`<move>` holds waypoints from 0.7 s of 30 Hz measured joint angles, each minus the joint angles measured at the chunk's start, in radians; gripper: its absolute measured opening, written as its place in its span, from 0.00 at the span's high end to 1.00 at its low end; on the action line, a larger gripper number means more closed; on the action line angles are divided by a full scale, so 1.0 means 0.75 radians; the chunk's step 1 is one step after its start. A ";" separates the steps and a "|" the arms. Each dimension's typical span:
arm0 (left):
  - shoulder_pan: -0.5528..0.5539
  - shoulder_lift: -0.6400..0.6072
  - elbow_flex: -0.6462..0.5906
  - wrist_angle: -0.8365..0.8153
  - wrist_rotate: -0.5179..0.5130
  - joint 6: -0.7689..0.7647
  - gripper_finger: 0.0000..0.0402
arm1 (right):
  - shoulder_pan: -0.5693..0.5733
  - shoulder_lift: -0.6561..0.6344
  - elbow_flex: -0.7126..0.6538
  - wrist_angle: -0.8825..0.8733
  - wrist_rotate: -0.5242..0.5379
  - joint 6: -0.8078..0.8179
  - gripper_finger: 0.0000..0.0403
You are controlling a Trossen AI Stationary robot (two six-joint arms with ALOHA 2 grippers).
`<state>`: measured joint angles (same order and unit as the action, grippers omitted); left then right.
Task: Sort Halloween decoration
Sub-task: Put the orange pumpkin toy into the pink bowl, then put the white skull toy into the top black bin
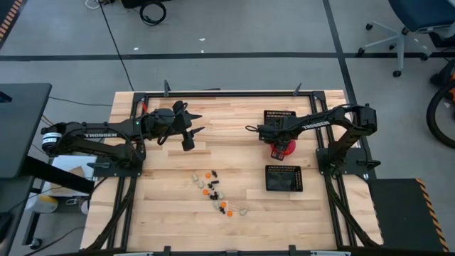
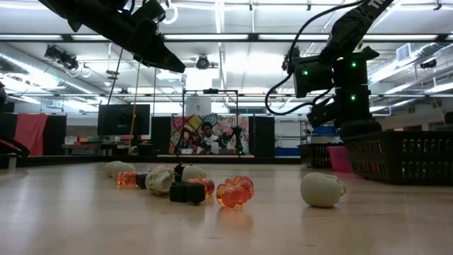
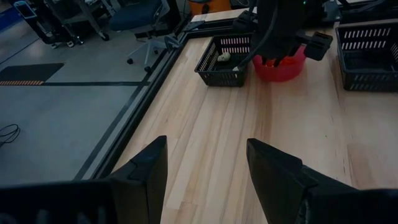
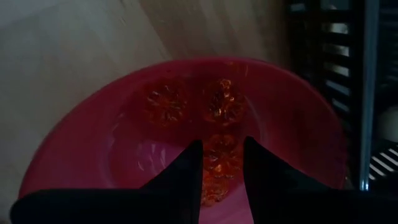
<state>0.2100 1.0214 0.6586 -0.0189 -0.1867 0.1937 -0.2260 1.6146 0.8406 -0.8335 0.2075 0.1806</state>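
The pale wooden slatted table (image 1: 234, 213) sits inside a black metal frame on a grey floor, and the low view looks across it into a wide hall with ceiling lights, dark partitions and a person seated far behind.

The landmark is the round pink-red plastic bowl (image 1: 284, 150), which lies between two square black mesh trays: the far tray (image 1: 279, 116) just beyond it and the near tray (image 1: 284, 178) just in front of it, toward the table's front edge.

The right gripper (image 4: 221, 163) hangs straight over the bowl, its fingers slightly apart and holding nothing; the right wrist view shows several orange pumpkin-shaped trinkets (image 4: 219, 112) already lying in the bowl beneath it. Two pale cream trinkets rest in a mesh tray beside the bowl.

The rest of the Halloween decoration, a loose scatter of orange, black and cream trinkets (image 1: 217, 192), lies well apart from the bowl, toward the left arm's side and the front edge.

The left gripper (image 1: 193, 122) is raised over bare wood, well away from the bowl on the left side, its fingers partly open and empty.

Open tabletop stretches between the scatter and the bowl, and around the left gripper.
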 joint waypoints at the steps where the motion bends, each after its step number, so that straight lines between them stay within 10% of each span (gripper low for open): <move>1: 0.000 0.000 0.000 0.000 0.000 0.000 0.52 | 0.000 0.000 0.000 0.001 -0.003 0.000 0.76; 21: 0.000 0.000 0.000 0.000 0.000 0.001 0.52 | 0.000 0.001 -0.002 0.004 -0.012 0.009 0.61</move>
<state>0.2100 1.0214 0.6586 -0.0192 -0.1867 0.1947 -0.2260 1.6154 0.8394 -0.8307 0.1982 0.1870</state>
